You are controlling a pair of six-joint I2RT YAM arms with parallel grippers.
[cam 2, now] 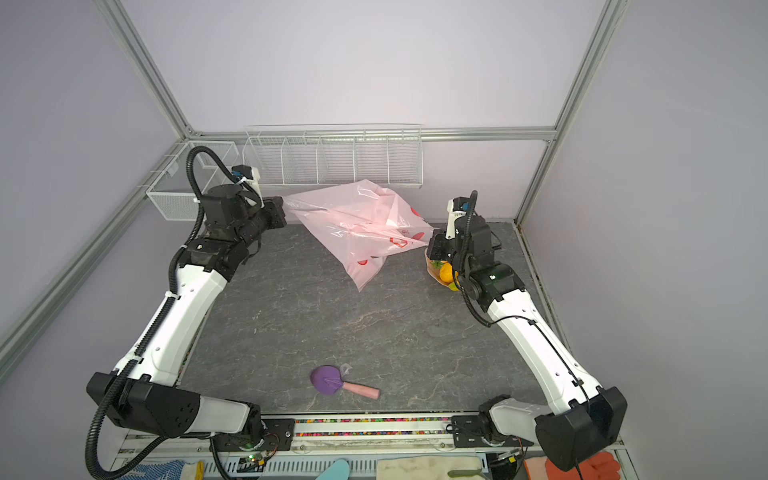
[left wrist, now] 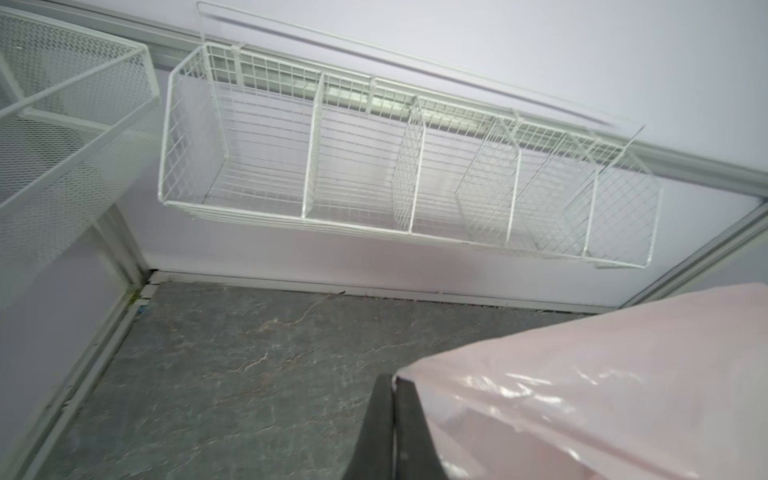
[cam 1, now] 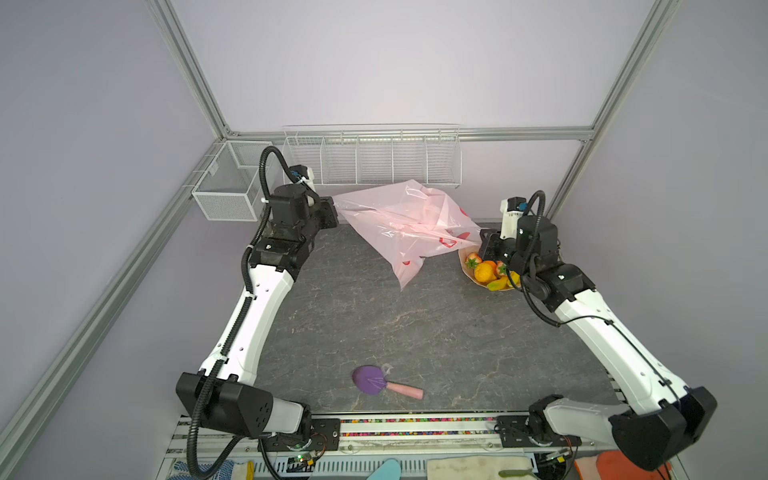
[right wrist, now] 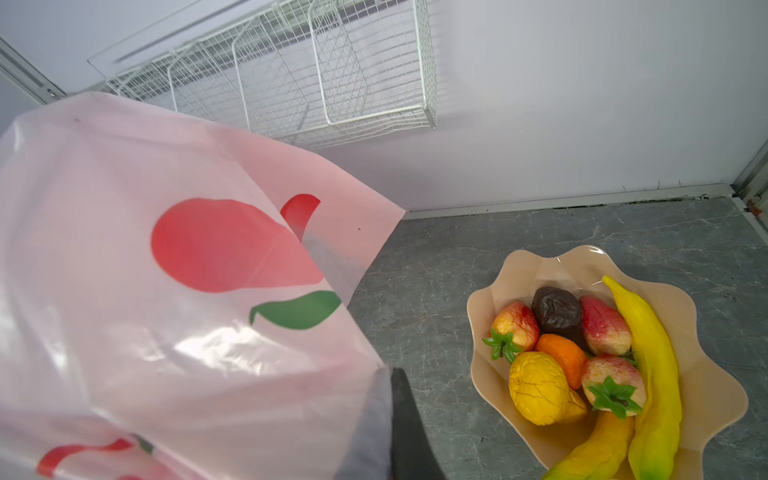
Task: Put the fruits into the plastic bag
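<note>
Left gripper [cam 1: 334,210] and right gripper [cam 1: 483,240], each clamped on an edge, hold the plastic bag [cam 1: 399,224] stretched at the far side; the fruits [right wrist: 559,353] lie in a wavy-edged bowl [right wrist: 706,374], far right.

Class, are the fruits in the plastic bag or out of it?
Out. The fruits lie in the wavy bowl, beside the plastic bag; none shows inside the bag.

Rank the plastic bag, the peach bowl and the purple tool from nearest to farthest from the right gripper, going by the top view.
1. plastic bag: its right corner is pinched in the shut right gripper, at the back.
2. peach bowl: right beside the gripper, back right, not touched.
3. purple tool: far off at the front, near the middle.
</note>
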